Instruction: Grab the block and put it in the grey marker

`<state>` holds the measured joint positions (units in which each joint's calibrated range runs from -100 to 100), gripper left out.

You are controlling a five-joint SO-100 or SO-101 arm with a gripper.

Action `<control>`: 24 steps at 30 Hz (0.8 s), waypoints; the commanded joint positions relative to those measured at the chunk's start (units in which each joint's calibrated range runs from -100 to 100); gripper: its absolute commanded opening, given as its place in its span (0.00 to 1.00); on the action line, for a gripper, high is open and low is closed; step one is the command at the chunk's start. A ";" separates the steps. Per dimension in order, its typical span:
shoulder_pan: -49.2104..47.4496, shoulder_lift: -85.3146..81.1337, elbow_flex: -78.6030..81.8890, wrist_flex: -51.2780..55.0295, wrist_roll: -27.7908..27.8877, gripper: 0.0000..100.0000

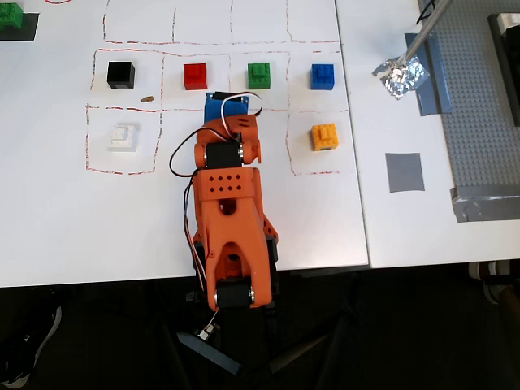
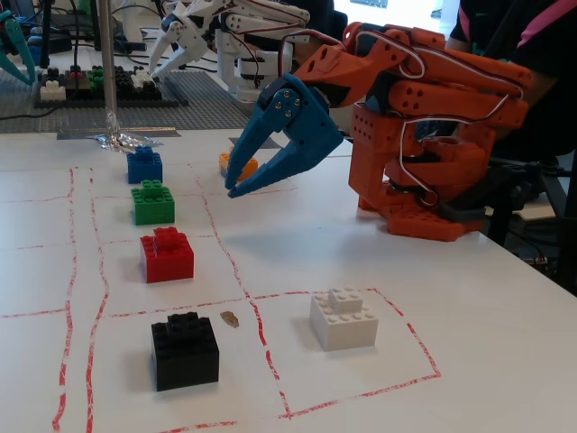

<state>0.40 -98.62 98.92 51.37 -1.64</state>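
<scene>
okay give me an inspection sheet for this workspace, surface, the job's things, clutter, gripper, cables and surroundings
Surface: white table with red dashed squares drawn on it.
Job's things: orange-yellow block sits in its own square; grey marker lies empty on the adjoining table.
Clutter: black brick, red brick, green brick, blue brick, white brick; crumpled foil; small brown scrap.
Gripper: blue gripper shut, empty, above the table.
Cables: white, red and black wires run along the arm.
Surroundings: grey baseplate; white robot arm behind.
</scene>
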 commanded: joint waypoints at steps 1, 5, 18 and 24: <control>-0.80 -0.94 0.81 -0.10 0.20 0.00; -1.33 -0.94 0.90 -0.10 0.54 0.00; -2.47 14.05 -12.25 0.06 4.10 0.00; -2.30 26.89 -28.11 6.35 2.64 0.00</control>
<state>-1.99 -75.50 80.88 55.71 1.59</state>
